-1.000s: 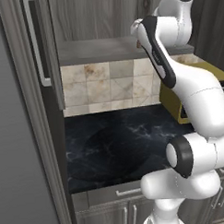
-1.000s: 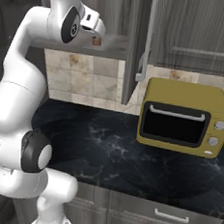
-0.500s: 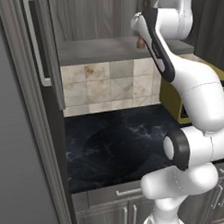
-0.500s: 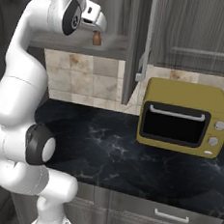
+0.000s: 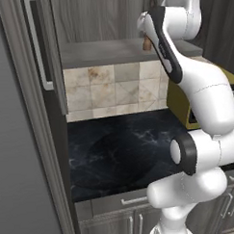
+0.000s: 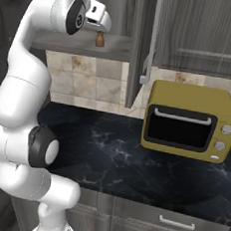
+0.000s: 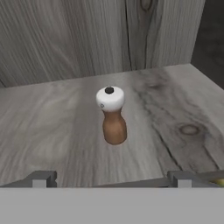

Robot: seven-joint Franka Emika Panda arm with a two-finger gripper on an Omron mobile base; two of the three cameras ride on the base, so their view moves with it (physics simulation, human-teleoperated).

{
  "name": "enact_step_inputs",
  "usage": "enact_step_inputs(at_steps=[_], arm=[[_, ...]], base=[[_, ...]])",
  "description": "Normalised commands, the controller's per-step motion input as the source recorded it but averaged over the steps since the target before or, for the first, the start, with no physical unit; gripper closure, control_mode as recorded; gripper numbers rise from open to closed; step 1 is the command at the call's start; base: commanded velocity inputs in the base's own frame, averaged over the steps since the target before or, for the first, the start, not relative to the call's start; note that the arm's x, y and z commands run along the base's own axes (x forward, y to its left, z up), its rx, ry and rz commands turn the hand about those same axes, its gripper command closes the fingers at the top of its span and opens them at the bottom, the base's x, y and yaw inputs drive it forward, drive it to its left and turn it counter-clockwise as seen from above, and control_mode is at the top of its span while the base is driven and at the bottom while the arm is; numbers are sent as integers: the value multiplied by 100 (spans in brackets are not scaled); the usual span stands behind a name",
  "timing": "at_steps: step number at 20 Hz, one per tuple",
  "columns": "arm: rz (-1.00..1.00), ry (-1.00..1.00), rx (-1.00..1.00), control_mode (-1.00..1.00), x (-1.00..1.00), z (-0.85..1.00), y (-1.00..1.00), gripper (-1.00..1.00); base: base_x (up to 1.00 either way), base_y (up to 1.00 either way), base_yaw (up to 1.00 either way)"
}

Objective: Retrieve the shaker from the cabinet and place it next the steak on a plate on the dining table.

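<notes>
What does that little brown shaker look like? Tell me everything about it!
The shaker is small, with a rounded brown body that looks like wood and a white knob-like top with a tiny dark dot in the middle. It stands upright by itself on the grey wood-grain shelf inside the open cabinet, touching nothing but the shelf under it. The tool is open, with the shaker ahead of its two tips and not yet between them.

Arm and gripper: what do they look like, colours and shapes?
The glossy white arm is built of rounded tube-like segments with dark grey joint discs and a black strip along one upper link. The small two-finger gripper has grey, blocky fingertips. No cables are visible.
</notes>
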Motion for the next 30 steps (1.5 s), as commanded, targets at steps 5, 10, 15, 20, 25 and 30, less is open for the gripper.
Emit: enact_step_inputs(at_steps=[5,10,15,20,25,30], arm=[[0,0,0,-100,20,-5,0,-100],[0,0,0,-100,30,-3,0,-100],[0,0,0,-100,29,0,0,-100],[0,0,0,-100,23,0,0,-100],[0,0,0,-100,20,0,0,-100],[0,0,0,-100,19,0,0,-100]], base=[[0,0,0],[0,0,0],[0,0,0],[0,0,0],[0,0,0],[0,0,0]])
